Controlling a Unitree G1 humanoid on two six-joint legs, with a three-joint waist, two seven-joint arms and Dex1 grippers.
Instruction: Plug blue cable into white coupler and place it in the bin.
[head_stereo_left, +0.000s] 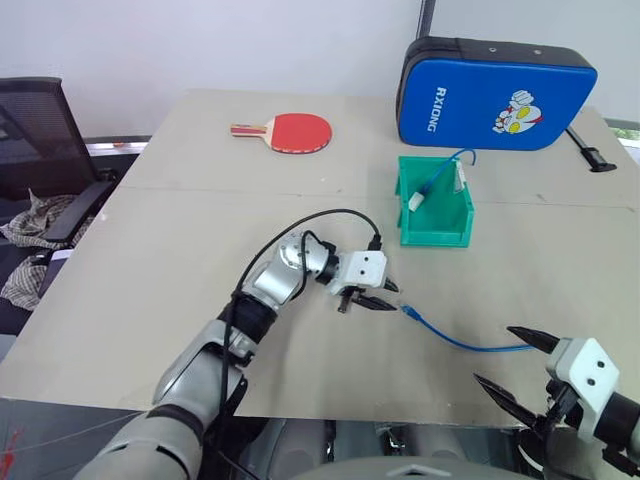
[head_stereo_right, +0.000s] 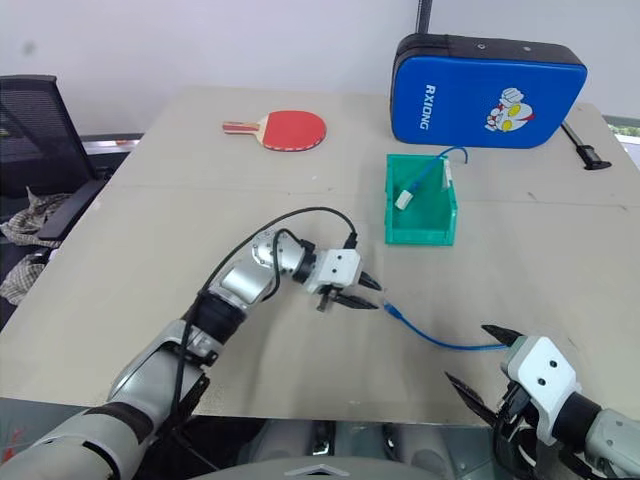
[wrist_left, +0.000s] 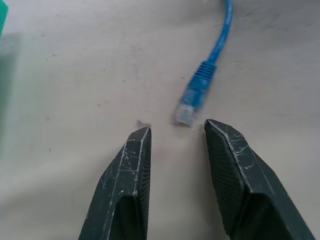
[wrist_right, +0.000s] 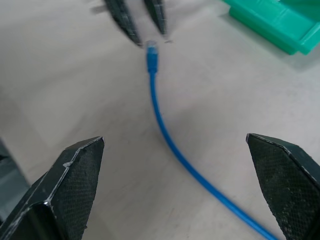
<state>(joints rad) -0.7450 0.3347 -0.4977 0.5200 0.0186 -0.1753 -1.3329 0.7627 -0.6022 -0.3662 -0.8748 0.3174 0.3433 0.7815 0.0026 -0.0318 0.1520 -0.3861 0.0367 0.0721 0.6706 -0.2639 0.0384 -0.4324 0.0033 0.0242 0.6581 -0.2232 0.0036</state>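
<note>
A blue cable (head_stereo_left: 455, 340) lies curved on the table. Its clear plug (wrist_left: 192, 102) rests just beyond the tips of my left gripper (head_stereo_left: 392, 297), which is open with nothing between its fingers (wrist_left: 135, 165). My right gripper (head_stereo_left: 495, 355) stands wide open at the cable's other end, near the table's front edge, and holds nothing. The green bin (head_stereo_left: 436, 235) stands farther back, right of centre. Inside it another short blue cable (head_stereo_left: 440, 178) lies with a white coupler (head_stereo_left: 417, 201) at its end.
A big blue padded case (head_stereo_left: 495, 92) stands at the back right, with a black strap (head_stereo_left: 590, 152) beside it. A red table tennis paddle (head_stereo_left: 295, 131) lies at the back centre. A black chair (head_stereo_left: 45, 150) stands off the table's left side.
</note>
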